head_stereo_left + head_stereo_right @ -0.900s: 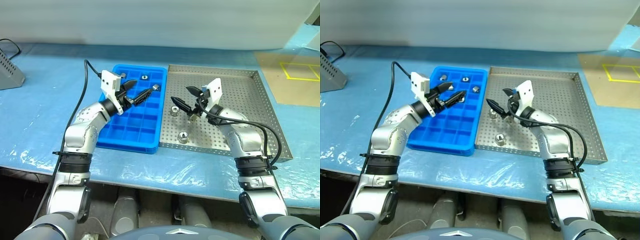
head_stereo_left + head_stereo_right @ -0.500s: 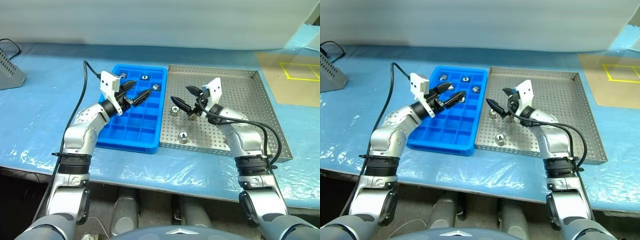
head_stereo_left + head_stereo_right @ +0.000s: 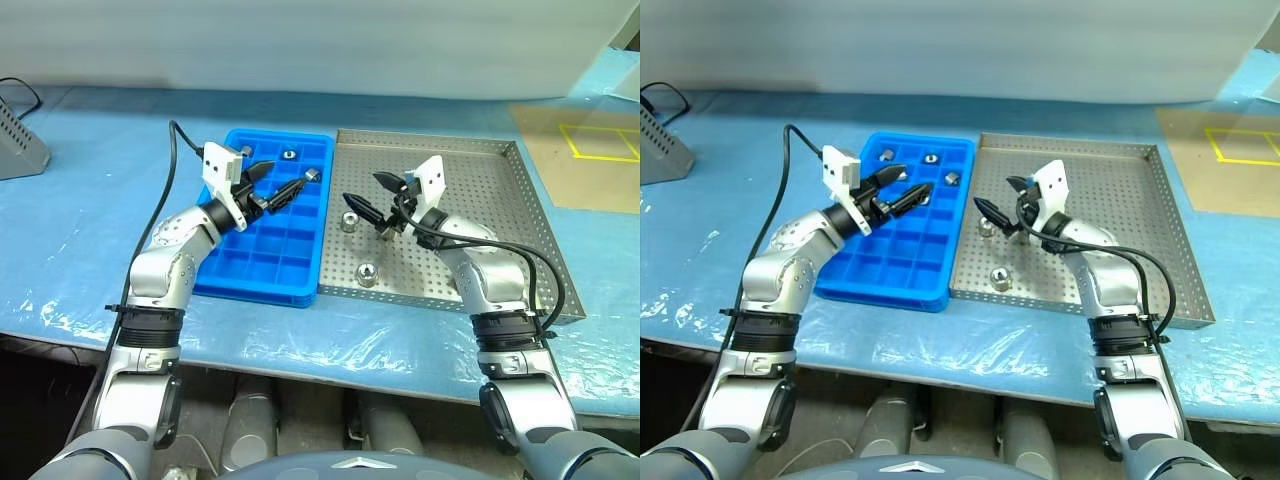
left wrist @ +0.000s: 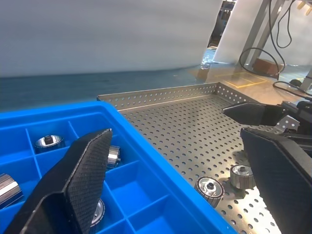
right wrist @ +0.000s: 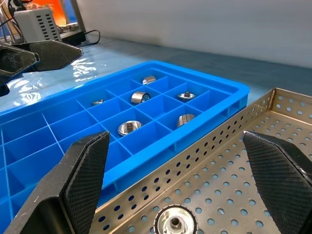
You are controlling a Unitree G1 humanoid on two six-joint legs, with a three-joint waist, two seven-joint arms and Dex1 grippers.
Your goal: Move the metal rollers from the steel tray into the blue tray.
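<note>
You are between pickups: both grippers hover empty, with some metal rollers already sorted and a few left to fetch. Your left gripper point(image 3: 272, 184) hangs over the far end of the blue tray point(image 3: 262, 270), fingers spread wide and holding nothing. Your right gripper point(image 3: 372, 200) sits over the steel tray point(image 3: 480, 190), fingers likewise released, just above the rollers that remain.

Several rollers rest in the far compartments of the blue tray, such as the one at the far edge point(image 3: 288, 154) and another beside it point(image 3: 311, 174); the right wrist view shows five or so in separate cells. Four seem left on the steel tray: one near the blue tray's side point(image 3: 350, 221), one partly hidden under the right gripper point(image 3: 383, 229), one partly hidden by the right arm, and one nearer you point(image 3: 366, 273).

The next move, as I judge it, is to lower the right fingers around a steel-tray roller, most likely the one directly below them. You need to straddle it squarely, since these are short, smooth, polished cylinders with a central hole and could slip or roll off a skewed pinch.

The steel tray is thin sheet metal with a perforated floor and low rim, so the rim must be cleared on the carry. The blue tray is glossy moulded plastic with square cells. Both sit on a tabletop point(image 3: 80, 230) covered in crinkled blue film.
</note>
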